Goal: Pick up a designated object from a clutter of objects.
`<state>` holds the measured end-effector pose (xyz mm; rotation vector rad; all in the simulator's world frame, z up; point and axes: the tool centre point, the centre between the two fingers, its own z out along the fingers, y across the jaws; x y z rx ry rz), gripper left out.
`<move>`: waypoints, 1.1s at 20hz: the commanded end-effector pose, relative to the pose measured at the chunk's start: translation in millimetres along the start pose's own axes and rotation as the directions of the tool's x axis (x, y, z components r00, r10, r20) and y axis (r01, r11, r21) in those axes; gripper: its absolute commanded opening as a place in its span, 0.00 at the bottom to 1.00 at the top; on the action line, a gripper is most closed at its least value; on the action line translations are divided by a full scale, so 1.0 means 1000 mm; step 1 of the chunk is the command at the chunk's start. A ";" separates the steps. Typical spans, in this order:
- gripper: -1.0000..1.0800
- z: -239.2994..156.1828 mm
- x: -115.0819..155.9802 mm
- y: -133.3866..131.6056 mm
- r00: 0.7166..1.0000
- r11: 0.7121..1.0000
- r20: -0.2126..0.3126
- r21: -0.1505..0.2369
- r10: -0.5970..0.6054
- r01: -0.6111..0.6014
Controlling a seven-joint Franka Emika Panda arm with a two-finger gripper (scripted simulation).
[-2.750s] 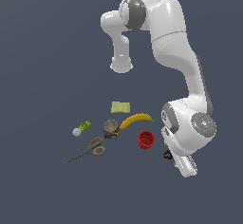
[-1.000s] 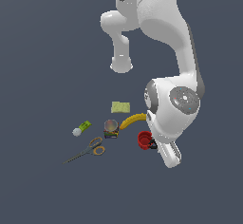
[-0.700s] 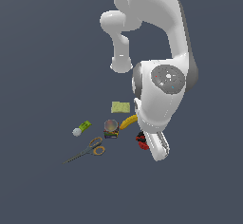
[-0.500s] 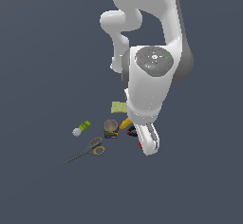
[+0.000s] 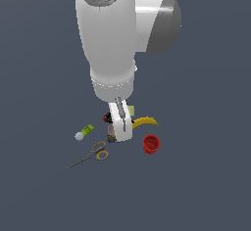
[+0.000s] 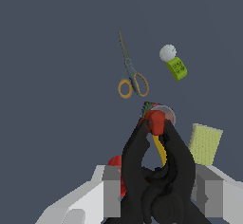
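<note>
The designated object, a small black spring clamp (image 6: 154, 161) with red-orange jaw tips, sits between my gripper's grey fingers (image 6: 112, 190), its splayed handles pinched and its tips pointing away from the wrist. My gripper (image 6: 159, 190) is shut on it. In the exterior view the gripper (image 5: 120, 127) hangs above the middle of the clutter, and a bit of the clamp (image 5: 106, 119) shows beside the white hand. Below lie the scissors (image 5: 90, 155), the red cup (image 5: 151, 143) and the banana (image 5: 146, 122).
A white ball, a green block and the grey scissors with orange handles (image 6: 129, 73) lie farther out. A small can (image 6: 167, 114) sits just past the clamp's tips, with a yellow-green sponge pad (image 6: 205, 144) beside it. The arm's large white link hides part of the floor behind the clutter.
The arm has swung from the exterior view's right, beside the red cup, toward the left. The hand now hangs over the can in the middle of the clutter.
</note>
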<state>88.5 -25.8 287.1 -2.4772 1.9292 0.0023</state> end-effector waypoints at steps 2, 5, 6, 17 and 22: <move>0.00 -0.032 0.027 0.012 1.000 1.000 0.000 0.000 0.000 0.000; 0.00 -0.058 0.050 0.021 1.000 1.000 0.000 0.000 0.000 0.000; 0.00 -0.067 0.057 0.024 1.000 1.000 0.000 0.000 -0.001 0.001; 0.00 -0.119 0.103 0.038 1.000 1.000 -0.002 -0.001 -0.001 0.001; 0.00 -0.123 0.107 0.039 1.000 1.000 -0.002 -0.001 -0.001 0.001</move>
